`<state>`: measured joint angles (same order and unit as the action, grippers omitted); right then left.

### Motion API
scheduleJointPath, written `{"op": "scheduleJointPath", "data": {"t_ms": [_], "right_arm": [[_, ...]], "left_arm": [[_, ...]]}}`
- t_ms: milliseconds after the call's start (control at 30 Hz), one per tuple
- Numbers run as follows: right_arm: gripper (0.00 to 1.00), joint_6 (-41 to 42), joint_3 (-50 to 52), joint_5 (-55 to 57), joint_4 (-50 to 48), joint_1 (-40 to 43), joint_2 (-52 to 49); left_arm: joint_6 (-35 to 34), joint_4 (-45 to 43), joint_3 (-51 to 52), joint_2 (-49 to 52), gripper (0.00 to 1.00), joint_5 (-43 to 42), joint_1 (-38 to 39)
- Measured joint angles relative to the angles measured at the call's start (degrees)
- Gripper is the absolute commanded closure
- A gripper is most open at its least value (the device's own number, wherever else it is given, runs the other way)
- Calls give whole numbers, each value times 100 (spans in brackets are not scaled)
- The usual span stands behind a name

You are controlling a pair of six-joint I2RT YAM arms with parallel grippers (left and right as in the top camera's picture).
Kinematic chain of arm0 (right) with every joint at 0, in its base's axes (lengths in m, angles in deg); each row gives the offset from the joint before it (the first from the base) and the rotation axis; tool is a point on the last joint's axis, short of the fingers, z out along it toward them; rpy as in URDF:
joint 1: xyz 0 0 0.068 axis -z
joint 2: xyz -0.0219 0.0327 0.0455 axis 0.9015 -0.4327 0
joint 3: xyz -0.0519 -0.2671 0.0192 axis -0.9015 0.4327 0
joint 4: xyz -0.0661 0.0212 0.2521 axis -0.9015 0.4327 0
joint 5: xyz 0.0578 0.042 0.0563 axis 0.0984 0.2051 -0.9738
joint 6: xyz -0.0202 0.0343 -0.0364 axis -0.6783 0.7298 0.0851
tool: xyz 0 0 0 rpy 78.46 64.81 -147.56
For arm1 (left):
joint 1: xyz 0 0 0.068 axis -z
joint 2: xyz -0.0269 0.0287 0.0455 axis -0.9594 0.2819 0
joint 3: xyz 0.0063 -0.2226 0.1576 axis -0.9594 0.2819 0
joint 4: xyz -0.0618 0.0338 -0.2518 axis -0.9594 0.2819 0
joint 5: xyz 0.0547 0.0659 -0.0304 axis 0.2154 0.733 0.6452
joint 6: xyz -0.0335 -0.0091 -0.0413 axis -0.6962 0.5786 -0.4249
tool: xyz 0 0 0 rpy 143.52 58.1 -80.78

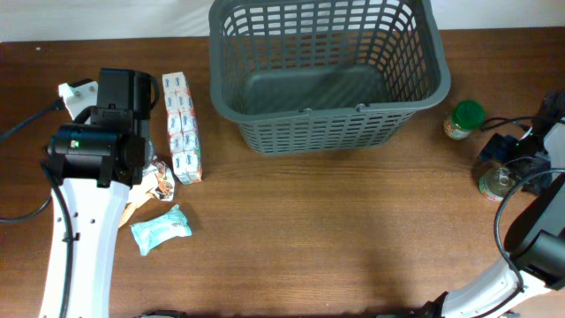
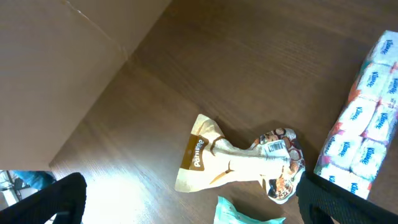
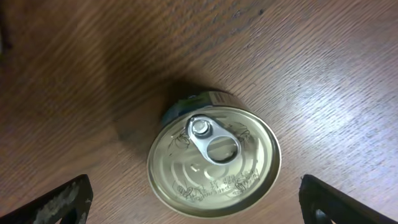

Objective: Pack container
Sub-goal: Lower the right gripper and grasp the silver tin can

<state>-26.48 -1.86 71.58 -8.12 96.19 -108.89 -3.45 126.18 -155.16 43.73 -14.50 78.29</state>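
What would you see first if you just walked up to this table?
The big dark grey basket at the back of the table, with nothing in it, grabs the eye first. Next comes the shiny pull-tab can near the right edge, then the long pack of Kleenex tissues left of the basket.

One lattice-sided grey basket (image 1: 327, 71) sits at twelve o'clock in the overhead view. At nine o'clock: one multipack of pocket tissues (image 1: 183, 128), one crumpled brown-and-cream snack pouch (image 2: 233, 165), one teal wipes packet (image 1: 161, 228) (its label unreadable). At three o'clock: one green-lidded jar (image 1: 463, 119), one pull-tab can (image 3: 213, 160).
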Motion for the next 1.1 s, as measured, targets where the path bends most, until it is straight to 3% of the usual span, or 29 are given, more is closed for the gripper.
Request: {"op": "scheduleJointPath", "data": {"t_ms": [1100], "right_arm": [[1, -153, 2, -197, -42, 332, -76]], "left_arm": [[0, -2, 0, 0, 0, 0, 0]]}}
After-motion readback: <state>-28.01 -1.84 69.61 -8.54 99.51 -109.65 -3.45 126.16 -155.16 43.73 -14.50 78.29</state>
